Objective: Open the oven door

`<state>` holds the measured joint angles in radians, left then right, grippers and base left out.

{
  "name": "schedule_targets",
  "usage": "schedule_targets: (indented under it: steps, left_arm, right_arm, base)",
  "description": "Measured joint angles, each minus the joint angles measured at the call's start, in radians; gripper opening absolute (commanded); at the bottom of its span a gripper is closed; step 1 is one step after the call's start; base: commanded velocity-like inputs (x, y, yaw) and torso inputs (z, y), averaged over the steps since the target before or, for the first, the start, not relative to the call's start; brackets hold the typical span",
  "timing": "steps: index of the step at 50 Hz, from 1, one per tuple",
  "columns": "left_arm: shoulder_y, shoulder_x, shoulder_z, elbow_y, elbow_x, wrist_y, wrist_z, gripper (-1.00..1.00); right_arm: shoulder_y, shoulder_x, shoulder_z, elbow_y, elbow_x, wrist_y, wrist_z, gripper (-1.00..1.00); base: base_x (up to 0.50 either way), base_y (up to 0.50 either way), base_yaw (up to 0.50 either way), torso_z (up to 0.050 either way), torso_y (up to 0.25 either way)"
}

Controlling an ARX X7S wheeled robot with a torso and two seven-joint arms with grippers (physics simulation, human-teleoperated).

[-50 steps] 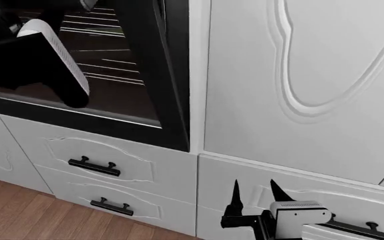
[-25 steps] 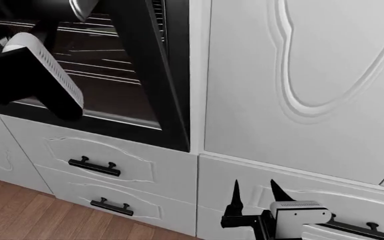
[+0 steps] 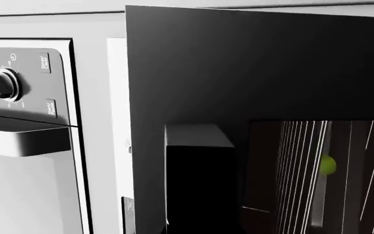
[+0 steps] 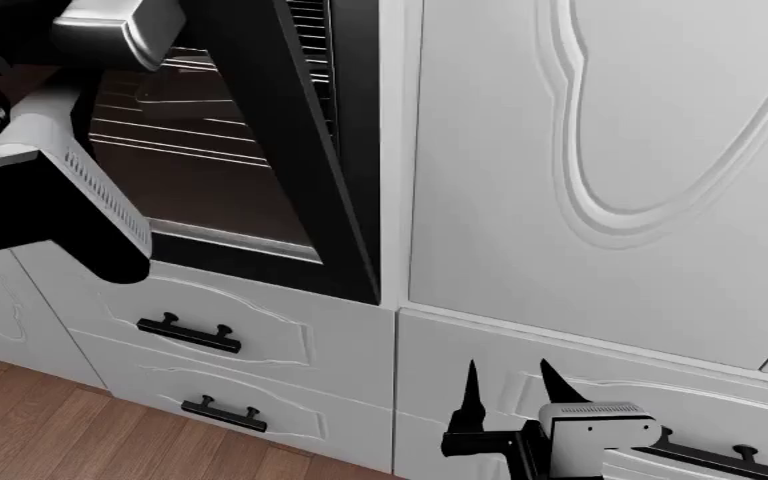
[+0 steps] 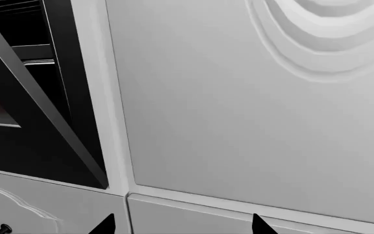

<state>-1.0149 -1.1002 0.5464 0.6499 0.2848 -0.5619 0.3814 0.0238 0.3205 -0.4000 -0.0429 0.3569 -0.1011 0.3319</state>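
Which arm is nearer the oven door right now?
Left. The left arm is up against the tilted oven door; the right gripper hangs low by a drawer front, well off to the side.

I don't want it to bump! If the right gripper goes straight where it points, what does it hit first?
Probably the white cabinet door. The right gripper, jaws apart, faces that panel, just above the drawer front. Depth is unclear.
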Motion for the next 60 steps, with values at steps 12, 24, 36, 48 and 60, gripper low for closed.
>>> schedule_targets:
  steps: [12, 24, 36, 48, 60]
  left_arm:
    - [0.067, -0.045, -0.019, 0.032, 0.027, 0.017, -0.051, -1.0]
    - [0.162, -0.09, -0.065, 0.089, 0.021, -0.005, -0.111, -1.0]
    - [0.251, -0.132, -0.119, 0.146, -0.013, -0.034, -0.161, -1.0]
    - [0.357, -0.175, -0.18, 0.188, -0.052, -0.047, -0.242, -1.0]
    - [0.441, -0.207, -0.24, 0.226, -0.097, -0.066, -0.288, -1.0]
  right_arm:
    - [0.001, 0.001, -0.004, 0.004, -0.001, -0.001, 0.003, 1.0]
    - [0.0, 0.003, -0.008, 0.0, -0.001, 0.003, 0.008, 1.0]
    - [0.002, 0.003, -0.012, 0.006, 0.0, 0.0, 0.009, 1.0]
    - [0.004, 0.003, -0.015, 0.012, 0.0, -0.013, 0.005, 1.0]
    - [0.004, 0.009, -0.024, 0.0, -0.017, -0.033, 0.0, 1.0]
  base:
    - [0.0, 0.0, 0.0, 0.002, 0.007]
    - [0.0, 0.0, 0.0, 0.002, 0.006]
    - [0.0, 0.0, 0.0, 0.001, 0.005]
    - [0.0, 0.0, 0.0, 0.001, 0.004]
    - [0.0, 0.0, 0.0, 0.002, 0.004]
